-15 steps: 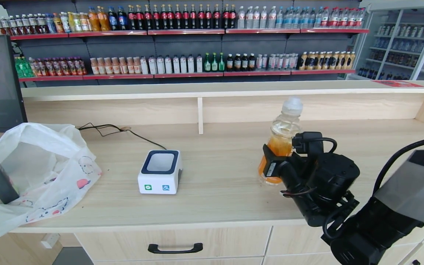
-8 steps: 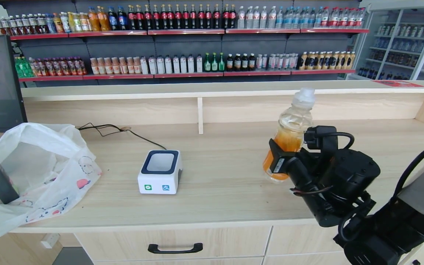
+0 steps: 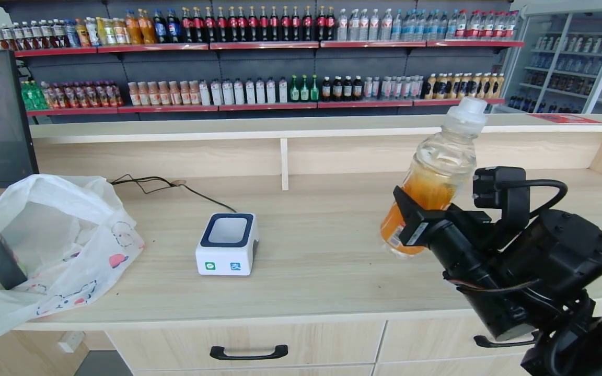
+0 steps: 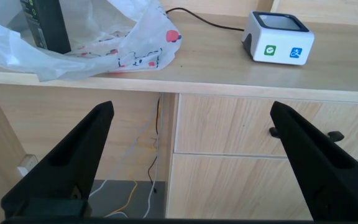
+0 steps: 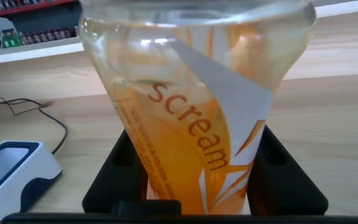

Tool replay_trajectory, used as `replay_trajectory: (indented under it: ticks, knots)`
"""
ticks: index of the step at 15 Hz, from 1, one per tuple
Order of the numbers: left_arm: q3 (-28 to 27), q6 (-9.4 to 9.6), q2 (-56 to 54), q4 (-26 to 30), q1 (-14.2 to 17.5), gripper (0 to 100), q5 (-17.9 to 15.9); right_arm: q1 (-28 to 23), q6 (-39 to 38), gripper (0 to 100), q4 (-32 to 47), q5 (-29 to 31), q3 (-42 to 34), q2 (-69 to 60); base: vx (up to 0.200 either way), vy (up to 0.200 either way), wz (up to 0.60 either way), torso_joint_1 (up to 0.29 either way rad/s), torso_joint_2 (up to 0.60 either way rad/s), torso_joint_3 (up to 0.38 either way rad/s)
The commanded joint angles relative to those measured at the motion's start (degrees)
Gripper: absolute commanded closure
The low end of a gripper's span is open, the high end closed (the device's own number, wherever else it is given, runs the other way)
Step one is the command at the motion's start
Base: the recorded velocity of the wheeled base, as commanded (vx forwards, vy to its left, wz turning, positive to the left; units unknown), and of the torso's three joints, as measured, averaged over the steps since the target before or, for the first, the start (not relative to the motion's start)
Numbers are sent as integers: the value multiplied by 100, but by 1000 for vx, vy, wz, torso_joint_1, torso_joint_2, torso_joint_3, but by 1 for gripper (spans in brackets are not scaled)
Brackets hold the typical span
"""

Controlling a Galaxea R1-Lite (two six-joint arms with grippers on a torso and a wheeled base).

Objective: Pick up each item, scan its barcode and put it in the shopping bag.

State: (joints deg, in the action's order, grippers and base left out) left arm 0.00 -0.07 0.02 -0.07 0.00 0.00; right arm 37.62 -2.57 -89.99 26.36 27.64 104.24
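Since 1 s ago: bottle (image 3: pixel 434 183) is up off the countertop (image 3: pixel 322 271), carried higher + rightward, and now tilted, cap leaning toward the right end. R gripper (image 3: pixel 418 216) is clamped on its lower, orange-labelled part, one finger each side; the bottle hangs clear of the surface over the right part of the countertop. Orange liquid, white cap. Scanner (image 3: pixel 226 243) sits mid-countertop toward the front edge, window up, well apart from the bottle; a cable (image 3: pixel 175 185) runs from behind it toward back-left. Shopping bag (image 3: pixel 66 235) is at the left end, draped over the front-left corner. L gripper (image 4: pixel 191 162) is raised near the front edge, facing the drawer fronts, fingers spread wide, holding nothing.
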Motion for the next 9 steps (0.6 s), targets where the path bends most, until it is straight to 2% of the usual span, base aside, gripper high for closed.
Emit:
replay_trajectory:
  ticks: [1,3,9]
  knots:
    - [0,-1,-2,-1,0,0,0,228,2,100,-1,1,-250,-440,0,0,0,0,0,0]
    - [0,-1,-2,-1,0,0,0,246,2,100,-1,1,-338,-572,0,0,0,0,0,0]
    - [0,-1,-2,-1,0,0,0,782,-50,100,-1,-16,-935,-1284,0,0,0,0,0,0]
